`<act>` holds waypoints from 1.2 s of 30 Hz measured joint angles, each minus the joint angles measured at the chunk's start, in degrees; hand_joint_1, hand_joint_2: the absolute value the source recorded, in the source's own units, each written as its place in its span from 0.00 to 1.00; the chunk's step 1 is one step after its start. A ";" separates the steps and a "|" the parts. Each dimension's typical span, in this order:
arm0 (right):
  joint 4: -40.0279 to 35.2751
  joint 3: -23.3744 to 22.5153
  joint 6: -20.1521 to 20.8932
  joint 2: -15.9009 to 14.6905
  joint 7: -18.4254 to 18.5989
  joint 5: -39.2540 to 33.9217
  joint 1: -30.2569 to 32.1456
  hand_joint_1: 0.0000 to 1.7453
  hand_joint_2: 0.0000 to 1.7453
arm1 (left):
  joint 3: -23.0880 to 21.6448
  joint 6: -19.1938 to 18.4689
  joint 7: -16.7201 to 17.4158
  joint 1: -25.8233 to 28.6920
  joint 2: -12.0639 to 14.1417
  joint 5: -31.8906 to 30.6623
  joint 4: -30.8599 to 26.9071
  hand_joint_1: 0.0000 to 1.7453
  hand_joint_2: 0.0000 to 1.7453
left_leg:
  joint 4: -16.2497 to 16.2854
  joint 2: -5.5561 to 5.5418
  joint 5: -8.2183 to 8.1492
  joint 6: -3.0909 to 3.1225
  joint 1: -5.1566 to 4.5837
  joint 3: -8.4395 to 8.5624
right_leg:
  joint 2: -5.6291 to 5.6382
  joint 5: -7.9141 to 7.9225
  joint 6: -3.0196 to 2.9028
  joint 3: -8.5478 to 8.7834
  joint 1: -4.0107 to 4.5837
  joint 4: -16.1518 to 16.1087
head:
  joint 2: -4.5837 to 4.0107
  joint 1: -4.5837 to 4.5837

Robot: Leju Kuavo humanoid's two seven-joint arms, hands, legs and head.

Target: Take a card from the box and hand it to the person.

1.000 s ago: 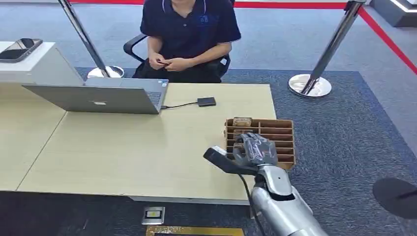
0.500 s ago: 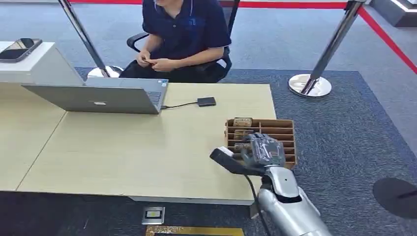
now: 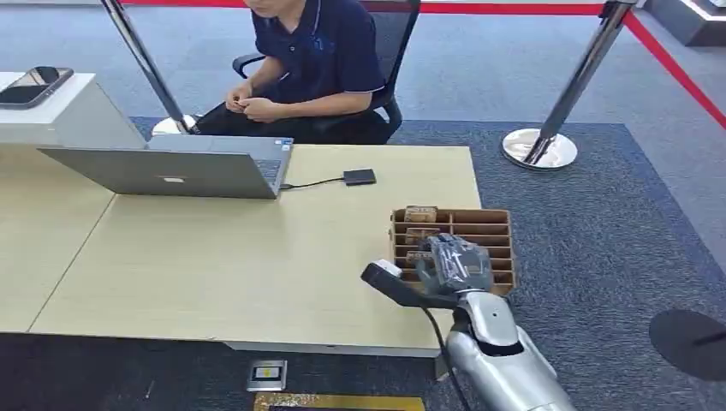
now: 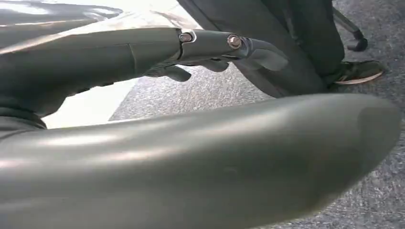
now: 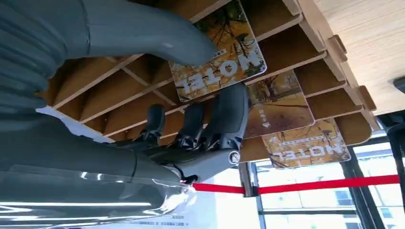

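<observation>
Item one: the box, a brown slotted wooden rack, which we log at the 4 o'clock corner of the tabletop, part of it overhanging the edge. Its near-left slots are covered by the right hand in the head view.

Item two: the card, printed with an autumn scene and the word MOTEL. In the right wrist view the thumb lies on one face and the dark fingers sit behind it, so we record the right hand as clamped on this card, which stands in its slot. Two further cards stand in slots beyond; the farthest is partly cut by the rack wall.

Item three: the left hand, seen in its own wrist view against grey carpet; fingers apart and nothing in them, its own thumb large and grey in front.

Item four: the person, seated at 12 o'clock beyond the tabletop, head cut off by the frame, hands together on something too small to make out.

Item five: a laptop at 10 o'clock, a cable running to a small dark device. A phone lies on a white stand at 9 o'clock.
</observation>
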 joint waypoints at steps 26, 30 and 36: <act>0.24 0.15 -0.50 0.66 -0.39 -0.28 0.33 0.82 1.00 | 0.02 0.00 0.15 -0.01 0.04 0.50 0.00 0.00 0.00 | 0.00 0.00 0.03 0.01 0.00 0.01 | 0.00 0.03 0.00 0.01 0.00 0.00 | 0.00 0.00; 0.24 0.15 -0.55 0.66 -0.46 -0.50 0.33 0.82 1.00 | 0.04 0.00 0.15 -0.01 0.04 0.48 0.00 0.00 0.00 | 0.00 0.00 0.03 0.01 0.00 0.01 | 0.00 0.04 -0.01 0.01 0.00 0.00 | 0.00 0.00; 0.24 0.15 -0.63 0.66 -0.48 -0.81 0.34 0.82 1.00 | 0.04 0.00 0.15 0.00 0.04 0.15 0.00 0.00 0.00 | 0.00 0.00 0.04 0.01 0.00 0.01 | 0.00 0.04 -0.01 0.01 0.00 0.00 | 0.00 0.00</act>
